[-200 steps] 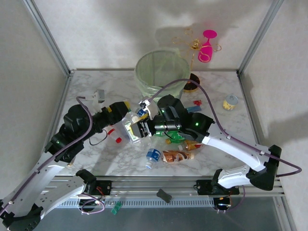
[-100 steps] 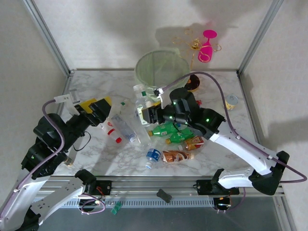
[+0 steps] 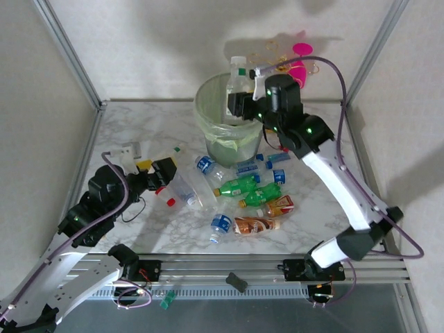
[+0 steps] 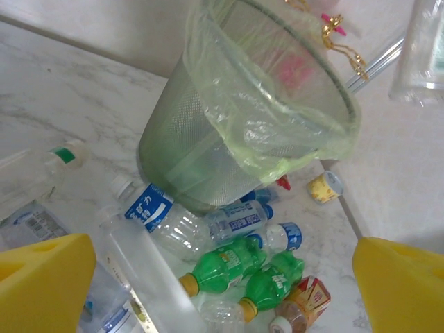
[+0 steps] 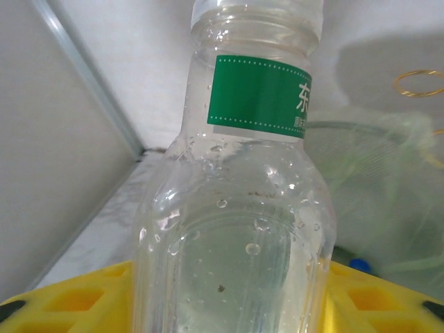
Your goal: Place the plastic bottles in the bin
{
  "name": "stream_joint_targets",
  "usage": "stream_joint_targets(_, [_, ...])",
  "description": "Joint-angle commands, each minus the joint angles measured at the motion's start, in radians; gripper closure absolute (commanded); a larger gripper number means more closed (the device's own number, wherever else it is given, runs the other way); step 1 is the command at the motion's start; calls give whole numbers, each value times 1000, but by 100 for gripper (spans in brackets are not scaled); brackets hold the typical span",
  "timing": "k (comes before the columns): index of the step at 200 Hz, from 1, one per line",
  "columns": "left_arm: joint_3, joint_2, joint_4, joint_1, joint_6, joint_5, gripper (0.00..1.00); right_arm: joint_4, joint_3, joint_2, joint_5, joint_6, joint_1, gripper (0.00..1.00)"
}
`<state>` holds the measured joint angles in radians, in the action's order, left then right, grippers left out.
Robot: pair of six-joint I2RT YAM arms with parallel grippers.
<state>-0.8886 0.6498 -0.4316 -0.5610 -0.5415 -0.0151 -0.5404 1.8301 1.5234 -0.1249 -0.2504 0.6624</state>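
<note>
My right gripper is shut on a clear bottle with a green label, held upright over the rim of the pale green bin. In the right wrist view that bottle stands between the yellow fingers, with the bin behind it. My left gripper is open, well up at the left beside clear bottles. In the left wrist view its fingers frame the bin, a blue-labelled bottle, two green bottles and a brown-orange one.
More bottles lie in front of the bin: green ones, brown-orange ones and a blue-labelled one. A yellow-labelled can sits to the right of the bin. The pink glass hangs at the back wall.
My right gripper has lifted the green-labelled bottle from the pile up and back to above the bin. My left arm has moved only slightly and is still well up.
</note>
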Motion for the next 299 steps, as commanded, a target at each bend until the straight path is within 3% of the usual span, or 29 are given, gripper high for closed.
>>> stream_joint_targets(1, [18,2,46,-1,26,-22,6,-46,87,109,-61,57,-30,45])
stream_joint_targets(59, [38,25,39,0,44,-1,6,-45,134,267,-45,62,-55,44])
stream_joint_targets(118, [74,46,56,0,48,-14,5,-168,244,438,48,76,-98,41])
stream_joint_targets(190, [118,45,75,1,25,-28,5,-372,451,623,-28,72,-99,40])
stream_joint_targets(228, [127,45,75,0,10,-34,5,-401,479,671,-15,71,-98,34])
stream_joint_targets(246, [119,42,67,0,12,-30,5,-407,482,678,-9,73,-98,26])
stream_joint_targets(299, [109,40,57,-1,8,-20,5,-366,421,604,-16,71,-97,14])
